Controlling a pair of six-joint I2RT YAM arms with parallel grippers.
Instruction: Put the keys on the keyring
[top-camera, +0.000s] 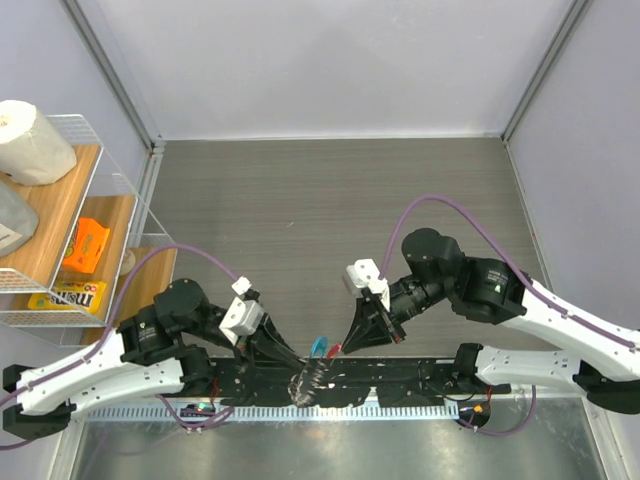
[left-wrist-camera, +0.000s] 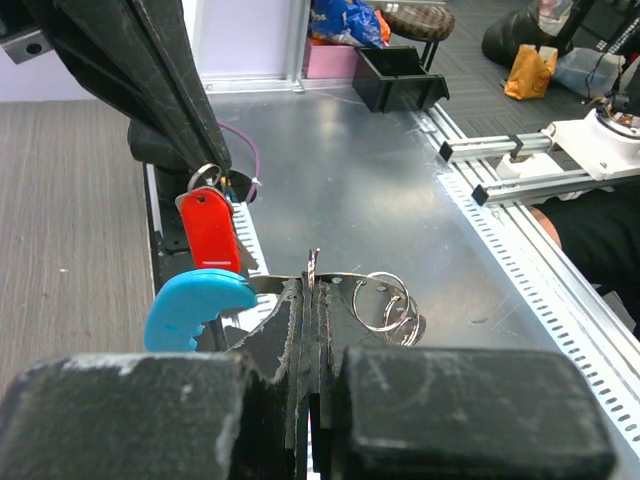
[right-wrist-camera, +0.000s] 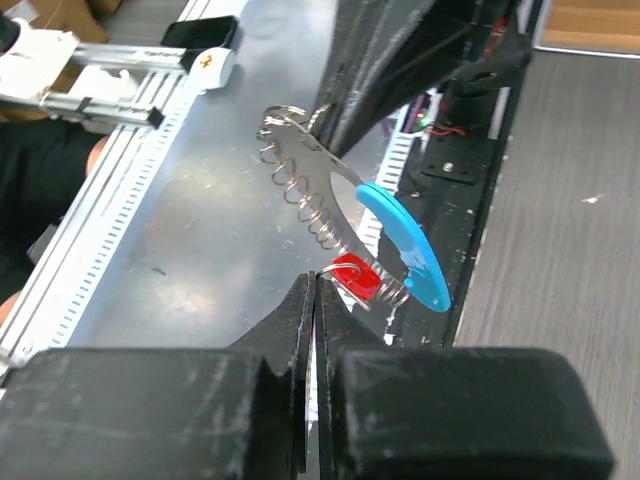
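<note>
L gripper (left-wrist-camera: 312, 292) clamped fully shut on metal edge of keyring (right-wrist-camera: 300, 160), held up at 6 o'clock edge of table (top-camera: 330, 200). Blue tag (left-wrist-camera: 195, 305) hangs at 9 o'clock of its tips, w/ loose rings (left-wrist-camera: 390, 300) at 3. R gripper (right-wrist-camera: 312, 290) pinched shut on small ring of red key (right-wrist-camera: 350, 275). Key is at 10 o'clock of L tips, just beside tag.
</note>
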